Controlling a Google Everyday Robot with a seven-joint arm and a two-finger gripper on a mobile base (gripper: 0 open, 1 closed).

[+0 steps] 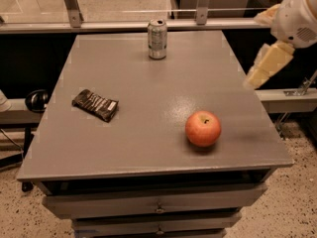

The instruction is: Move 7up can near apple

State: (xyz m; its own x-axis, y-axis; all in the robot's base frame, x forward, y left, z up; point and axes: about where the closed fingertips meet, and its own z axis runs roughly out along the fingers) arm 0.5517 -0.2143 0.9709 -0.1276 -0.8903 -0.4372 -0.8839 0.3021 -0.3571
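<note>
While the can [157,38] stands upright at the far edge of the worktop [148,83], a little left of the middle, the apple [203,128] sits well apart from it, toward the near right corner. A dark snack wrapper [95,104] lies flat on the left side, out of the straight line between the two. The gripper [268,64] hangs in the air beyond the right edge of the worktop, well away from the can and touching nothing. Whether it is open or closed I cannot tell from here, but it carries neither of the task's things, since can and apple both rest on the worktop.

To my eye the can will be light, though I can't say if it is full or empty. Its thin metal wall should take a moderate squeeze but would dent under a hard one, and the smooth printed surface looks slippery. It is tall for its base, so a nudge near the top could tip it over. I'd take it from the side, across the middle of the body, squarely on the round wall, not at the rim or the pull-tab. The apple could roll if bumped, so the can is best set down just beside it, not against it
</note>
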